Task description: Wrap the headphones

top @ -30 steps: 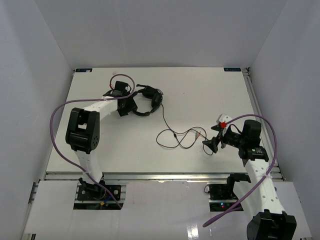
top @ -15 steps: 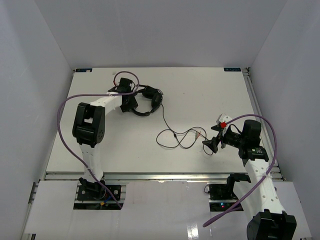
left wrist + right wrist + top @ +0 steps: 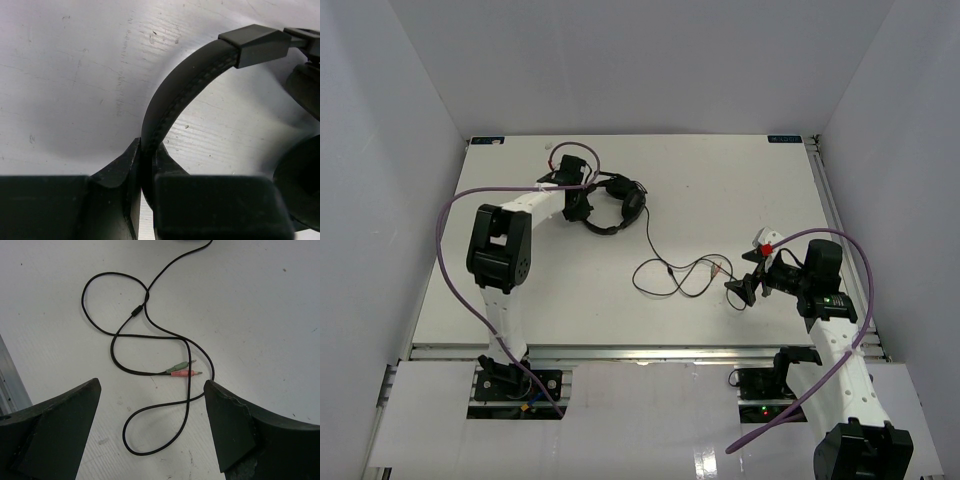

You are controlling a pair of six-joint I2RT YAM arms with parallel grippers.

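On the far left of the desk (image 3: 750, 180), your left pincer (image 3: 582, 204) was clamped on the headphones (image 3: 617, 205). Your left wrist view showed it plainly. The two black fingers (image 3: 122, 170) squeezed the stitched headband (image 3: 185, 85) between them. From the pincer (image 3: 146, 157) the band arched up and to the right, ending in a squared slider block. An earcup (image 3: 300, 190) showed dark at the right edge of that view. From above, the headphones lay just right of the left pincer, with the earcups on the side away from it.

The cord (image 3: 648, 238) ran from the earcups toward the near right. It then lay flat in loose loops around the middle of the desk. It ended in two plugs (image 3: 720, 268), which lay just left of your right pincer (image 3: 742, 290) and did not touch it.

Your right pincer was spread wide and held nothing. In its wrist view the fingers (image 3: 60, 430) framed the desk at left and right. The loops of the cord (image 3: 150, 336) lay between and beyond them. The plugs (image 3: 181, 369), one green and one pink, lay side by side with their tips pointing right. A strand of cord curved past just beyond those tips. A small dark bead (image 3: 136, 311) sat on the cord just below a point where two strands crossed.
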